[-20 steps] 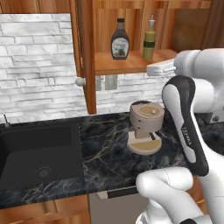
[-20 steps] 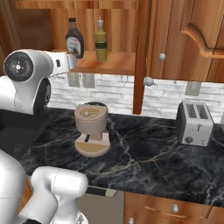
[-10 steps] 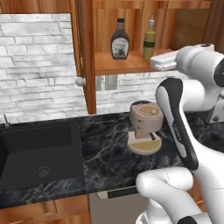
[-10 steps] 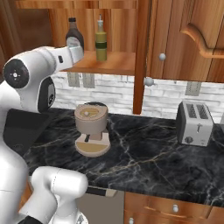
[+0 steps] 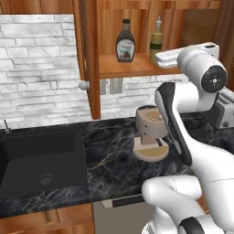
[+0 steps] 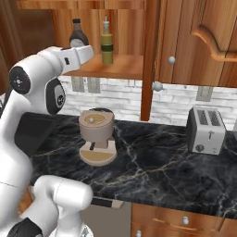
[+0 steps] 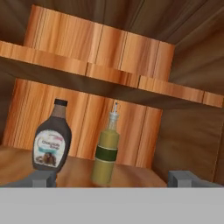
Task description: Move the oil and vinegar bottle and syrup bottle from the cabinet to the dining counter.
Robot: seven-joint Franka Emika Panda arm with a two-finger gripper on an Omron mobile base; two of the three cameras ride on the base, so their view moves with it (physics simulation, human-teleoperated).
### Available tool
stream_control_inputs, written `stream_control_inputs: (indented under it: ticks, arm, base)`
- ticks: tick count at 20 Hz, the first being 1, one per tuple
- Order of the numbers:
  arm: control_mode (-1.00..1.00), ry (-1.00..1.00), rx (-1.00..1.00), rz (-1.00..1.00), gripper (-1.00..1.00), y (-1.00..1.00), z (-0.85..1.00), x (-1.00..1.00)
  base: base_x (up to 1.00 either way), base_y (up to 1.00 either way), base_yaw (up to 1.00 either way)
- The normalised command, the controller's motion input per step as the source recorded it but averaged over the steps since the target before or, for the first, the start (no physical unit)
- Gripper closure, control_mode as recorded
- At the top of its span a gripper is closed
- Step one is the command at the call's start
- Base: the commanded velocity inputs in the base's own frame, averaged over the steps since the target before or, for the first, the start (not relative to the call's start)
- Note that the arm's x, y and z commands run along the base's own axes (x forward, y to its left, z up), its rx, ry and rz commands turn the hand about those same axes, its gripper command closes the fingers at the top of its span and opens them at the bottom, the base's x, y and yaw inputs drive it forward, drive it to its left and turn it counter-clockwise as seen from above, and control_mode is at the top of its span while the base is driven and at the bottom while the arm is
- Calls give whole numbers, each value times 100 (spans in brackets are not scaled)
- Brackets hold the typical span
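Jaws: held wide apart, nothing between them; the gripper [image 7: 111, 177] is pointed into the open cabinet [image 5: 91, 55] at shelf level, and the two finger tips [image 7: 43, 178] are seen at the lower edge of the hand view.
Oil and vinegar bottle [image 7: 106, 153]: upright on the lower cabinet shelf [image 6: 122, 67], framed between the finger tips, not touched.
Syrup bottle [image 7: 51, 142]: upright on the same shelf, just beside the oil and vinegar bottle, label facing outward.
Arm: wrist is raised in front of the shelf edge.
Bench [image 6: 162, 162]: black marble; a round beige coffee machine [image 6: 96, 136] and a toaster [image 6: 207, 130] are stood on it.
Sink [image 5: 39, 160]: set in the bench, below the brick wall.
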Motion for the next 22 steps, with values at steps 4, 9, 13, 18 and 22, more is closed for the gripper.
stream_control_inputs:
  ticks: [4,9,13,18,22]
  arm:
    - [-100,4,0,-13,-100,-12,31,22]
    - [-100,3,0,-4,-100,-13,8,20]
    - [-100,0,1,0,-100,-1,-9,11]
    - [-100,0,5,0,-100,-1,-5,6]
    - [-100,2,0,0,-100,0,0,18]
  base:
    - [0,0,0]
    - [0,0,0]
    - [0,0,0]
    - [0,0,0]
    - [0,0,0]
